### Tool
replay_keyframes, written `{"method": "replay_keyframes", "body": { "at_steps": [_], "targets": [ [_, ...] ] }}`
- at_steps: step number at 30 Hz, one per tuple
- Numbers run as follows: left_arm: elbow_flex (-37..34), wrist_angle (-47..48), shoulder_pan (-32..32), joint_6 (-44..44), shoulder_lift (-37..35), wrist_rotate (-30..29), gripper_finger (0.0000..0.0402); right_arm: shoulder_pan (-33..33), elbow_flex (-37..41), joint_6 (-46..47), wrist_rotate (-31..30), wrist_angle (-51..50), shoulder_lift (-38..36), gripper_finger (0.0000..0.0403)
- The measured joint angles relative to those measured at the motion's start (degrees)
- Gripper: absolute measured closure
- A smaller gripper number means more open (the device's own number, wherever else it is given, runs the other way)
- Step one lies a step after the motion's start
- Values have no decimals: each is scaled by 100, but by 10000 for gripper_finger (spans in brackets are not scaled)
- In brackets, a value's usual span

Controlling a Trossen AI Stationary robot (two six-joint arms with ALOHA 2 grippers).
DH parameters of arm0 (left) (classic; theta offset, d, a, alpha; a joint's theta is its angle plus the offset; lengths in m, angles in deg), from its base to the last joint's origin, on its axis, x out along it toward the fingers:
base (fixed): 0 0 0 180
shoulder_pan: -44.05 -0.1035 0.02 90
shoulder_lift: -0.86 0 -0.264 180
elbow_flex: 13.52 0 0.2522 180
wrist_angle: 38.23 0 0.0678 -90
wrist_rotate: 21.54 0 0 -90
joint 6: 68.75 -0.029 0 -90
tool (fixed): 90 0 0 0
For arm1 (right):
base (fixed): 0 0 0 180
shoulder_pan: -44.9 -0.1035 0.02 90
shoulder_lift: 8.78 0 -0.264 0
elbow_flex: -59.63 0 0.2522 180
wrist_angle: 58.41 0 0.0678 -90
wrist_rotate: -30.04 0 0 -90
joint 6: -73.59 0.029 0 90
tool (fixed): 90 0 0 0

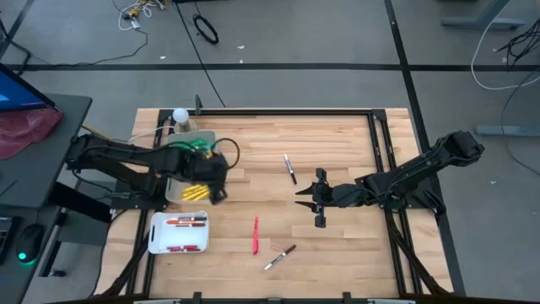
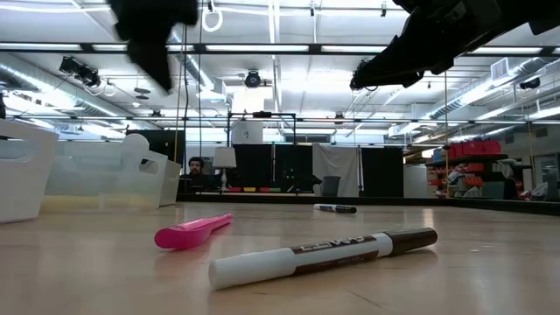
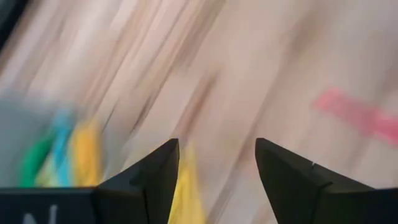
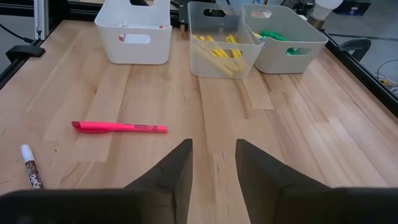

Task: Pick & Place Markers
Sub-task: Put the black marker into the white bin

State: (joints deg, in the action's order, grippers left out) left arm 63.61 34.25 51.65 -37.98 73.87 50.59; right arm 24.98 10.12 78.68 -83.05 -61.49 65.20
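Three markers lie flat on the wooden table: a pink one, a white one with a brown end, and a dark-ended one farther back. My left gripper hangs open above the translucent bin of yellow markers, with nothing between its fingers. The left wrist view is smeared by motion. My right gripper is open and holds nothing, above the table's middle and aimed toward the bins.
Three bins stand in a row at the table's left: a white one with red markers, the translucent one, and a grey one with green markers. A lamp bulb stands at the far left corner. Bare wood lies around the loose markers.
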Motion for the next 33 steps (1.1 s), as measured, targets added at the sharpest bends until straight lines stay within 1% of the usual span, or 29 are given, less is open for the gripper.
{"method": "replay_keyframes", "body": {
  "at_steps": [3,5,8,9,13,16,20,22,25,33],
  "targets": [
    [-74,-1622,402,-546,34,-270,189,1,34,-1,0,41,0,280],
    [-244,-2701,631,-943,122,-299,190,0,154,-3,0,173,0,280],
    [-472,-3850,910,-1403,352,-264,190,0,505,-3,0,689,0,280],
    [-512,-4041,985,-1534,451,-258,190,0,648,1,0,897,0,280],
    [-572,-4195,1184,-2140,1051,-60,190,0,1204,283,0,1823,0,280],
    [-573,-4252,1268,-2527,1565,122,190,1,1507,538,0,2258,0,280],
    [-573,-4358,1286,-2520,2140,290,191,0,1695,759,0,2529,0,280],
    [-573,-4469,1253,-2577,2345,533,191,2,1700,795,1,2567,0,280],
    [-570,-4535,1243,-2786,2548,897,191,2,1703,793,0,2684,0,280],
    [-568,-4636,1245,-3155,2745,1266,191,2,1705,732,0,2938,0,280]
  ]
}}
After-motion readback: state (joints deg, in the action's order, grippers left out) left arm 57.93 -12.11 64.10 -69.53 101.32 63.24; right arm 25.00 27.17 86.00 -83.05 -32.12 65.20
